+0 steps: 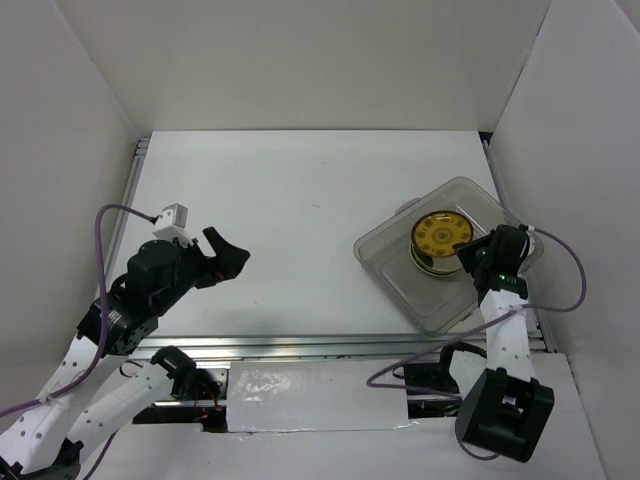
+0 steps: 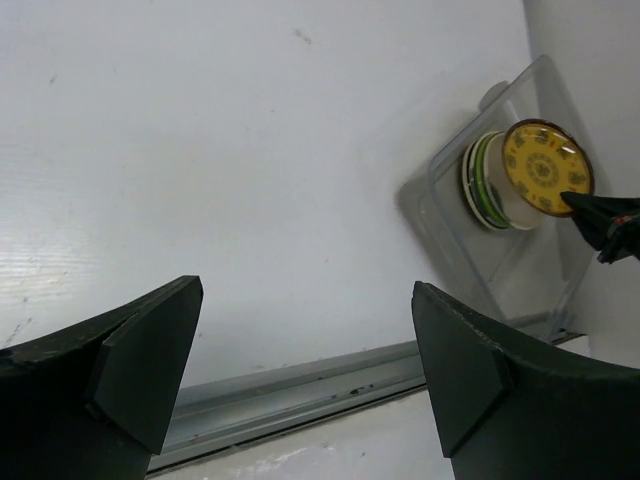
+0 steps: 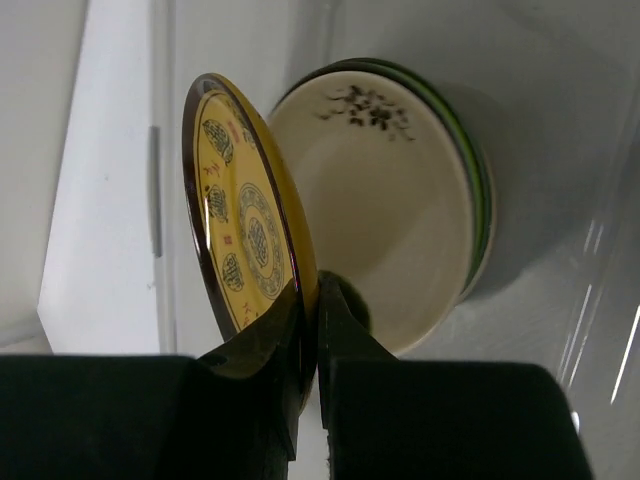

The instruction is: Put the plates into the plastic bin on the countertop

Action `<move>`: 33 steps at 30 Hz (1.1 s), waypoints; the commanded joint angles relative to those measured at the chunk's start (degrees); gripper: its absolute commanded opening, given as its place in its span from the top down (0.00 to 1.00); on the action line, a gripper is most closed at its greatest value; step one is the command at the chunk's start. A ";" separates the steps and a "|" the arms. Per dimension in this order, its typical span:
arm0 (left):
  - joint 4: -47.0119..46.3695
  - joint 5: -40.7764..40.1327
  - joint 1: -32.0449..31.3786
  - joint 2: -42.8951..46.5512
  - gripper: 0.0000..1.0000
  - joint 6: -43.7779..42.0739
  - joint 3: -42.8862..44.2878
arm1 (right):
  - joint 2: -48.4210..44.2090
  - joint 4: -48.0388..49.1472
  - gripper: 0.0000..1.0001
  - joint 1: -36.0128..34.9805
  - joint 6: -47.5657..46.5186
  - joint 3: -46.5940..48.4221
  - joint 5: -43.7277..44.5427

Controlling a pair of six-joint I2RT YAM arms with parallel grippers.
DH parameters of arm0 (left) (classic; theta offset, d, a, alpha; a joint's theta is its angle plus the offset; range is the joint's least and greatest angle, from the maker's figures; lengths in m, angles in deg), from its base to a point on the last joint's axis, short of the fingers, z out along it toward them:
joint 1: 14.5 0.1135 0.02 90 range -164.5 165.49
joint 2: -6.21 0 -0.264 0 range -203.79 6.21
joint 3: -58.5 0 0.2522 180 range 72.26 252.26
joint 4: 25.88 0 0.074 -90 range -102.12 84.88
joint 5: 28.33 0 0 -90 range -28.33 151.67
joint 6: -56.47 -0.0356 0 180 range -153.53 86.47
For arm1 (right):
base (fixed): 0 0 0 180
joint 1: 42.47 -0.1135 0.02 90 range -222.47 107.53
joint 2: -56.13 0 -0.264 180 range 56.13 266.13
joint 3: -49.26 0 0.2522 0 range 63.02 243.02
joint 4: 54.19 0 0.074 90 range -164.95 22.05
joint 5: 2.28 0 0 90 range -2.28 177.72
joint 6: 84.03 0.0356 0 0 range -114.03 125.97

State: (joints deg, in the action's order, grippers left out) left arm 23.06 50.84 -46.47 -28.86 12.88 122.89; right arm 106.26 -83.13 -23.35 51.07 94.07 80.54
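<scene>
Overhead, I see the white tabletop with the clear plastic bin on its right side, turned so that one corner points at the near metal rail. Inside the bin sits a stack of plates, its axis upright. Above the stack is the mustard-yellow plate, patterned face up and nearly a full disc from this camera. Being round, it has no long axis to report.

My right wrist camera adds what the overhead view hides. The right claw is pinched onto the near rim of the mustard-yellow plate, one finger on the patterned face and one on the underside. A gap shows between that plate and the cream plate beneath, which carries a dark floral sprig. Whether the two touch at the held edge I cannot tell. A green rim peeks out lower in the stack.

From the left wrist camera the stack shows side-on as cream and green bands. The left claw hangs over the left part of the tabletop, well apart from the bin, spread wide with nothing between its fingers.
</scene>
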 commanded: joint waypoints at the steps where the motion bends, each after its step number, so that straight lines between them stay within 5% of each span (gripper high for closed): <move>1: 5.60 -2.09 -0.11 -1.05 0.01 -3.08 1.49 | 4.17 2.70 1.00 4.08 -1.41 1.47 -6.43; 3: 5.78 -1.39 -0.03 -1.49 0.01 -4.04 1.31 | 4.36 2.79 0.91 4.70 -1.59 1.56 -7.40; 4: 5.78 -0.95 -0.03 -1.84 0.01 -4.48 1.22 | 3.84 2.18 0.45 4.79 -2.20 1.91 -8.11; 6: 6.13 -0.42 0.06 -2.63 0.01 -4.93 1.14 | 2.18 -0.27 0.00 4.18 -2.56 2.52 -8.47; 15: 10.43 -5.50 0.15 -4.56 0.01 -6.86 6.30 | -10.83 -12.40 0.00 2.16 -8.26 7.27 -5.74; 24: 19.05 -13.69 0.50 -7.38 0.01 -8.79 16.60 | -8.89 -18.83 0.00 -8.89 -13.02 11.84 -4.42; 28: 20.98 -16.76 0.59 -7.38 0.01 -9.41 21.43 | -14.70 -24.44 0.00 -18.83 -14.16 23.22 3.62; 33: 26.16 -24.84 0.59 -9.14 0.01 -9.76 30.74 | -13.57 -42.44 0.00 -29.47 -17.50 42.66 18.24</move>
State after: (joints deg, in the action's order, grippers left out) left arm 46.36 32.98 -46.19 -37.43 5.10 148.73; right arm 93.39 -114.15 -49.71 36.84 126.94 87.09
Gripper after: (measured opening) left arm 0.993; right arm 0.997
